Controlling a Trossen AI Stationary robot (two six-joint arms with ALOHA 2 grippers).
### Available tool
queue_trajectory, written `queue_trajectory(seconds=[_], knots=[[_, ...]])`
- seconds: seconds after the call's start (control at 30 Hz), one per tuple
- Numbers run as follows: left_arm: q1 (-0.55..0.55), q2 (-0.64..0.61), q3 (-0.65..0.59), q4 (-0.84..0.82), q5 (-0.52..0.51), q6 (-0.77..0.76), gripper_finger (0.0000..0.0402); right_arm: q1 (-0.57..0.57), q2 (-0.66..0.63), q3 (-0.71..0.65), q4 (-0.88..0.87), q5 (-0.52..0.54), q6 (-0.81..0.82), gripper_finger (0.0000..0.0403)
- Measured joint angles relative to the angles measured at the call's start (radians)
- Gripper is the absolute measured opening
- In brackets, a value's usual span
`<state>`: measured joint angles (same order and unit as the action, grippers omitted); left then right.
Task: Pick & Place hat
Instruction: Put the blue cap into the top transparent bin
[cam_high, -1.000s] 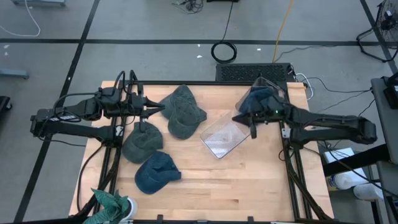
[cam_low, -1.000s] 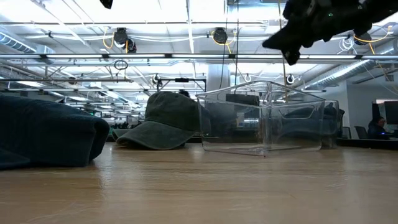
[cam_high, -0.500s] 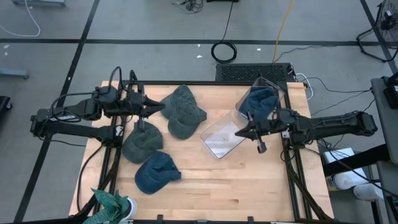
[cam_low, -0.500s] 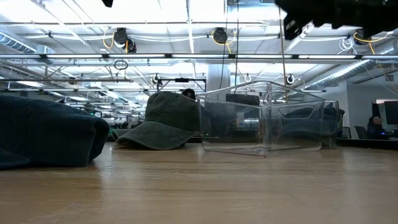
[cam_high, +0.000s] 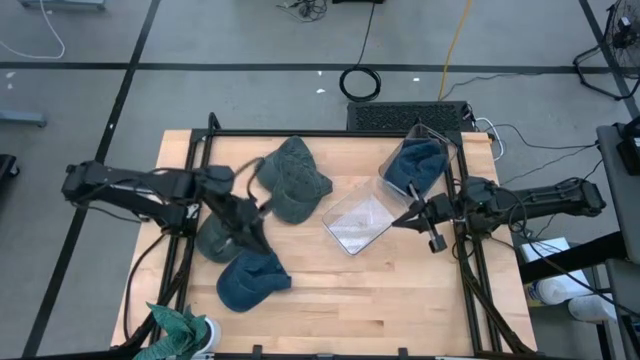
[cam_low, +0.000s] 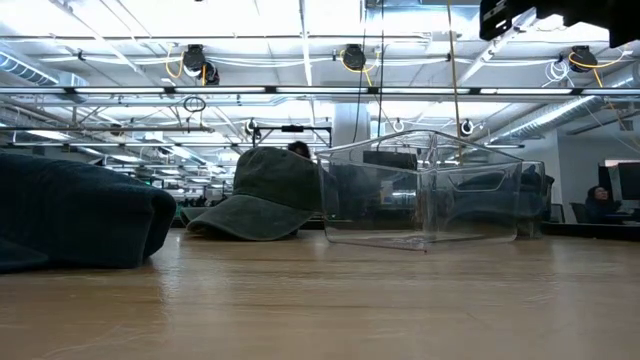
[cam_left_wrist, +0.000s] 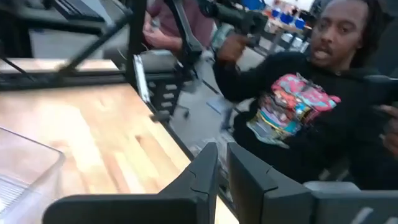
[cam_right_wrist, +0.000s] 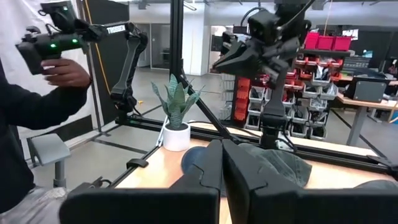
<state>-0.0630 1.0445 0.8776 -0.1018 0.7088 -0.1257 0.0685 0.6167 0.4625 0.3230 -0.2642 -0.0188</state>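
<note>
While the right tool (cam_high: 432, 236) hangs closed and empty just off the open end of the clear bin (cam_high: 362, 222), the left arm has swung away from the back-left part of the tabletop (cam_high: 400, 300) and now reaches over the pile of caps on the left. A second ago the right tool stood over the upright box (cam_high: 420, 160) at the far right, where a blue cap (cam_high: 415, 165) now sits; it has since drawn back toward its own side and lower in the high view. My reading is that one cap has been placed and the left arm is going for the next.

The left tool (cam_high: 245, 232) is over the grey-green cap (cam_high: 222, 232), just beside the blue cap near the front (cam_high: 250, 278); its fingers (cam_left_wrist: 208, 171) stand almost together with only a slim gap, and nothing shows between them. One olive cap lies near the middle.

Motion smears the left arm in the high view, so whether the tool touches a cap cannot be told. Its wrist view looks off the tabletop toward a person (cam_left_wrist: 298, 118) and shows no cap. The low view catches only a corner of the right arm.
</note>
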Motion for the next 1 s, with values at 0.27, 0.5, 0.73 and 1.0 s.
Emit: queue_trajectory(seconds=[0.27, 0.5, 0.73, 1.0], knots=[[-0.072, 0.141, 0.000, 0.155, -0.127, -0.035, 0.0042, 0.000, 0.000, 0.000, -0.007, 0.000, -0.015, 0.0000], [-0.126, 0.209, 0.000, 0.018, -0.137, -0.091, 0.0042, 0.000, 0.000, 0.000, -0.011, 0.000, -0.021, 0.0000], [-0.314, 0.248, 0.151, -0.371, -0.520, -0.210, 0.0042, -0.001, 0.000, 0.000, -0.001, 0.001, -0.058, 0.0000], [-0.487, 0.447, 0.430, -0.944, -0.709, -0.629, 0.0042, -0.001, 0.001, 0.000, 0.024, 0.001, -0.102, 0.0000]])
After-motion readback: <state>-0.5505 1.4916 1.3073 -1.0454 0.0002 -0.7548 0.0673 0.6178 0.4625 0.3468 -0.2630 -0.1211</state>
